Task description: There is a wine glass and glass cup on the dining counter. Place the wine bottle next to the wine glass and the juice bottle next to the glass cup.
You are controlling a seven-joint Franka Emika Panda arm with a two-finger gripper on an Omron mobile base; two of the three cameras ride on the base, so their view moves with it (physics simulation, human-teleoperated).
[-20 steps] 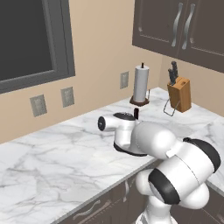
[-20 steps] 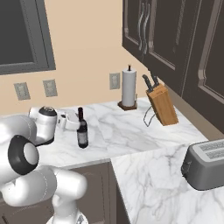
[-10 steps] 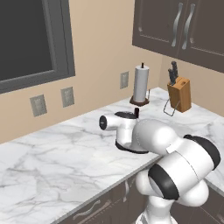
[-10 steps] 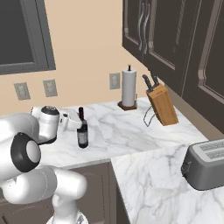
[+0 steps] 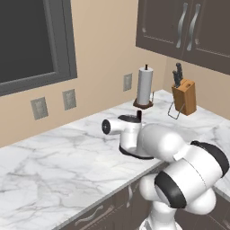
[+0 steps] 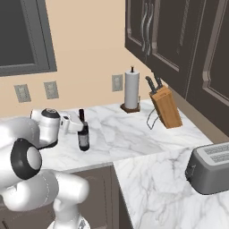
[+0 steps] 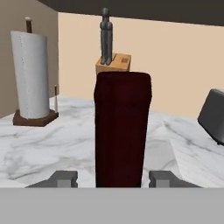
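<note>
The wine bottle (image 6: pixel 83 135), slim and nearly black with a dark reddish top, stands upright on a marble wall counter (image 6: pixel 134 134). Its top (image 5: pixel 139 115) pokes up behind the hand in the left base view. In the hand view the reddish neck (image 7: pixel 123 131) rises close in front of the camera. My gripper (image 7: pixel 112 178) is at neck height with one fingertip (image 7: pixel 64 178) on each side of the neck. The jaws are partly closed, and a narrow gap still shows on the left side. The wine glass, glass cup, juice bottle and dining counter are out of view.
A paper towel roll (image 6: pixel 131 89) on a wooden stand and a knife block (image 6: pixel 166 106) stand at the back of the counter. A grey toaster (image 6: pixel 210 167) sits on the corner section to the right. Dark cabinets (image 6: pixel 179 40) hang overhead.
The fingers have drawn in from wide apart toward the bottle's neck. The arm and the bottle have hardly moved.
</note>
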